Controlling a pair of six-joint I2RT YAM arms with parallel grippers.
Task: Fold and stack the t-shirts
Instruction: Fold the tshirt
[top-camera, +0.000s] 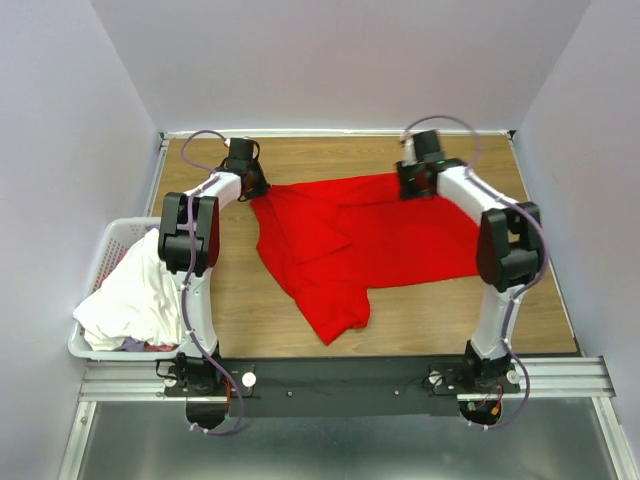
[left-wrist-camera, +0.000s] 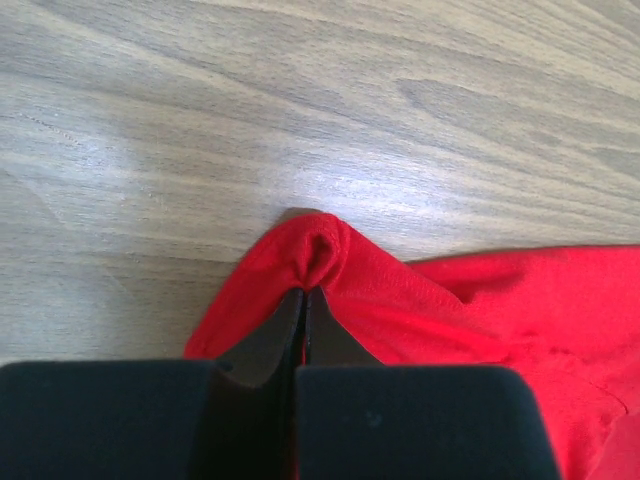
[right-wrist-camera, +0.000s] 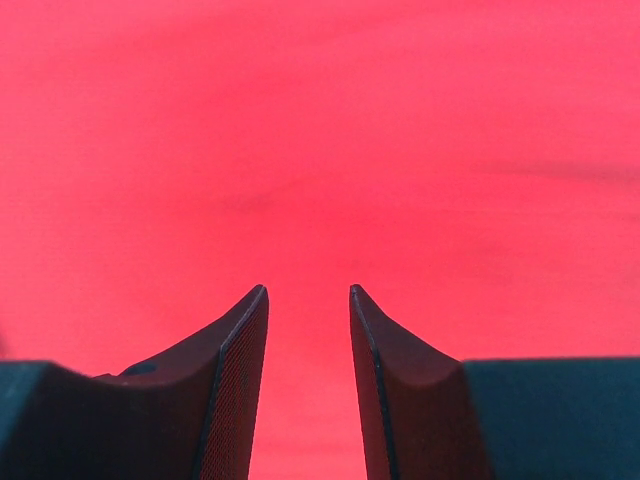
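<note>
Table (left-wrist-camera: 300, 100): wooden, carrying the red t-shirt (top-camera: 380, 240), which is lying rumpled and spreading from the left fingers across to the right ones.
Left gripper (left-wrist-camera: 303, 292): clenching a small raised fold of the red cloth, tips meeting (no gap showing).
Right gripper (right-wrist-camera: 308, 290): hanging released, fingers parted, gripping nothing; red cloth is filling everything beyond the tips.
White t-shirts (top-camera: 135, 295): sitting heaped in the laundry basket (top-camera: 103, 250), well apart from both sets of fingers.

Your top view looks down from high over the near edge onto the whole table (top-camera: 420, 310). Your left wrist view sits very close, looking down at the tabletop and a corner of the red t-shirt (left-wrist-camera: 420, 300); your right wrist view, from higher up, is filled by it. All three share that shirt
</note>
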